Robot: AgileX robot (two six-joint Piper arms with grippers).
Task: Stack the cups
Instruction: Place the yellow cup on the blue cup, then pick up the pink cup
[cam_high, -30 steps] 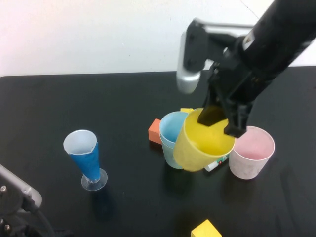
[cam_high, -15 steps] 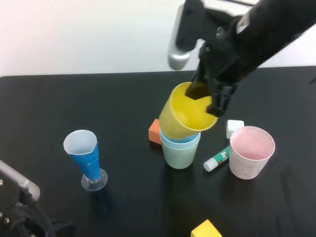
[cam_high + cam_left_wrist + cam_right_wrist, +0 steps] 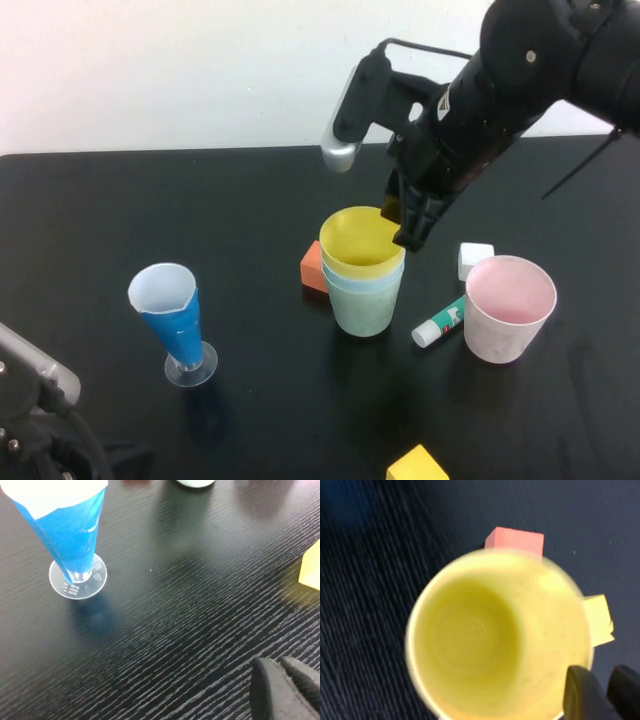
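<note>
Hovering at the far right rim of the yellow cup [image 3: 361, 240], the right gripper [image 3: 408, 222] sits just right of center in the high view, its fingertips parted slightly with the rim at or between them; whether they pinch the rim I cannot tell. In the right wrist view the two dark fingertips [image 3: 581, 692] show a narrow gap at the lower right, beside the cup's rim. That yellow cup sits upright, nested in the light blue cup [image 3: 367, 282], which is nested in the sage green cup [image 3: 366, 311], the three forming one stack at mid frame. An orange block [image 3: 314, 266] lies just left of the stack. Right of it stands the pale pink cup [image 3: 508, 308], alone and upright, with a glue stick [image 3: 440, 322] lying between them and a white block [image 3: 475, 258] just above. A blue cone cup [image 3: 172, 318] on a clear stem stands well to the left. A yellow block [image 3: 418, 465] lies at the bottom edge. The left gripper [image 3: 282, 690] rests clenched at the lower left corner, holding nothing.
</note>
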